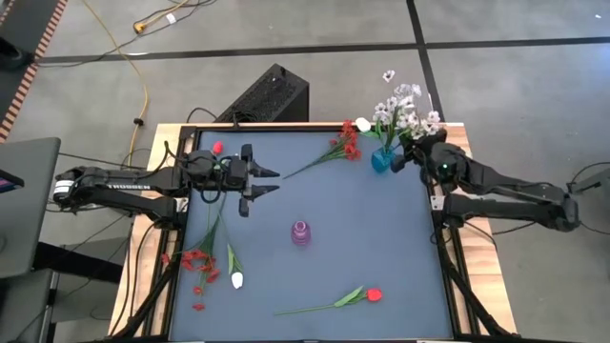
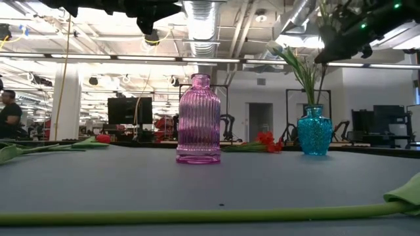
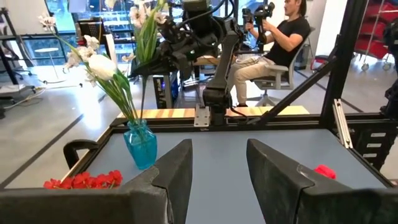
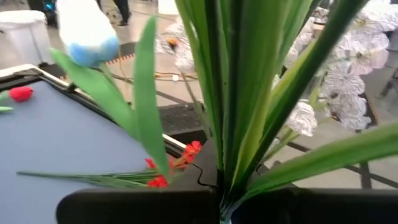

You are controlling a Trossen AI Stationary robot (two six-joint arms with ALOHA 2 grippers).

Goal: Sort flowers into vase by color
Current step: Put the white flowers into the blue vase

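Note:
A blue vase (image 1: 381, 161) stands at the table's far right and holds white buds and pale sprays (image 1: 405, 105). My right gripper (image 1: 412, 149) hangs just above it, shut on green stems among them; the low view shows the right gripper (image 2: 331, 49) over the blue vase (image 2: 315, 131). An empty purple vase (image 1: 300, 232) stands mid-table. My left gripper (image 1: 272, 180) hovers open over the table's left half, touching nothing. Lying flat on the table are a red spray (image 1: 343, 145), a red bud (image 1: 217, 148), red flowers (image 1: 198, 262), a white bud (image 1: 236, 279) and a red tulip (image 1: 373, 295). My right gripper pinches several upright green stems and leaves (image 4: 224, 168) between its two fingers, some way above the vase's mouth. It comes at them from the table's right, slanting down. The stems' lower ends stand in the blue vase (image 3: 140, 144); the blossoms rise above the fingers.
Dark framing runs along the table's left and right sides, and the arms' bases stand there. A black box (image 1: 267, 95) and cables lie on the floor beyond the far edge. A seated person (image 3: 280, 37) is behind the table. Bare surface lies around the purple vase.

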